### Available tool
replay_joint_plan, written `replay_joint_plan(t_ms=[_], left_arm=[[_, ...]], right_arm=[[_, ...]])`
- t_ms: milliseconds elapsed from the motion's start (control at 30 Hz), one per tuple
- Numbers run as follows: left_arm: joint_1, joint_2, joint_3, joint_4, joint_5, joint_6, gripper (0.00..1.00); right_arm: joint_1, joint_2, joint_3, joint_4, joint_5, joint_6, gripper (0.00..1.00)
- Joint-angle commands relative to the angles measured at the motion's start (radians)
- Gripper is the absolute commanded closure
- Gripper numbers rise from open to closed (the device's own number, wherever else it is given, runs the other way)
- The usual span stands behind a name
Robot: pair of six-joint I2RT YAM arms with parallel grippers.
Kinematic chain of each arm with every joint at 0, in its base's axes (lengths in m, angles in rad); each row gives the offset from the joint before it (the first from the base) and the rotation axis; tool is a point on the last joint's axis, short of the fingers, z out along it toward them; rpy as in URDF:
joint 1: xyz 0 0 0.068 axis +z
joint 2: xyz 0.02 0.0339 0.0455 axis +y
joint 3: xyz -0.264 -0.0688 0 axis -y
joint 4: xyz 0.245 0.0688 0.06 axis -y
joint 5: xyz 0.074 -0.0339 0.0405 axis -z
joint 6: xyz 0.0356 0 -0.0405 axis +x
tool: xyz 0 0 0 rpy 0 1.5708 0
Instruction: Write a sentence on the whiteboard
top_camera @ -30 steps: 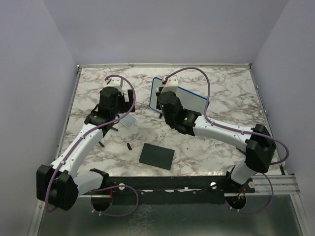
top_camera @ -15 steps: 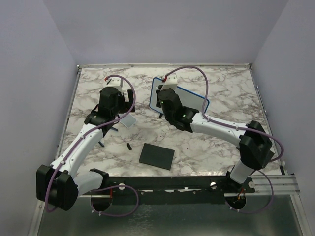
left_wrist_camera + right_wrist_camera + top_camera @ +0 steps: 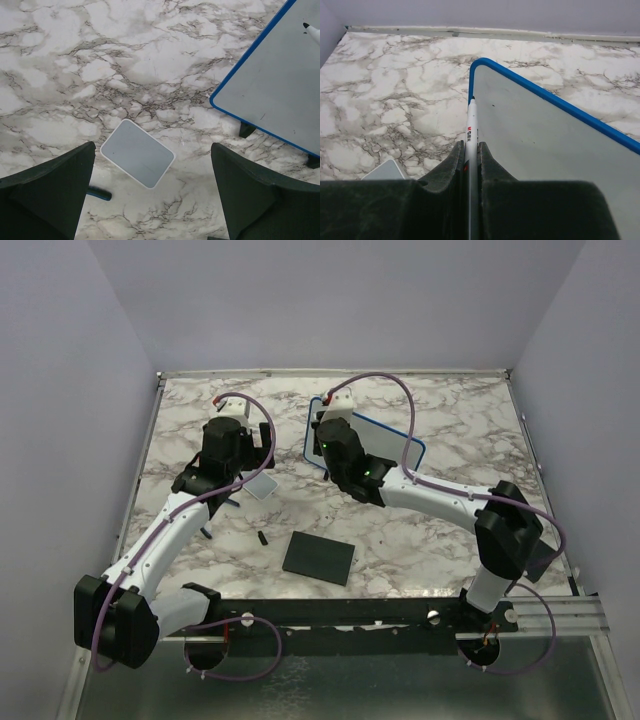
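At whiteboard [image 3: 545, 150] corner, right claw [image 3: 470, 146] pinches marker [image 3: 471, 117] — overhead hides it; left claw [image 3: 152, 150] apart.

Left arm [image 3: 165, 530] extends forward on the left side with the wrist bent down. Left hand [image 3: 152, 147] is spread wide, fingers [image 3: 47, 195] gripping nothing. Right arm [image 3: 440, 498] stretches forward and leftward toward centre. Right hand [image 3: 471, 146] is pinched tight on a marker pen [image 3: 470, 117], tip pointing ahead.
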Motion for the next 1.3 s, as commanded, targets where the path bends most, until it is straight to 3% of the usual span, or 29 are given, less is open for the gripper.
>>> replay_joint_plan(t_ms=[0,1267], left_arm=[[0.0,-0.02,-0.008,0.007,0.005,0.01,0.01],[0.0,-0.046,-0.012,0.008,0.009,0.013,0.01]], right_arm=[[-0.003,0.025,0.028,0.026,0.04,-0.021,1.0],[-0.023,0.007,-0.008,-0.005,0.082,-0.001,1.0]])
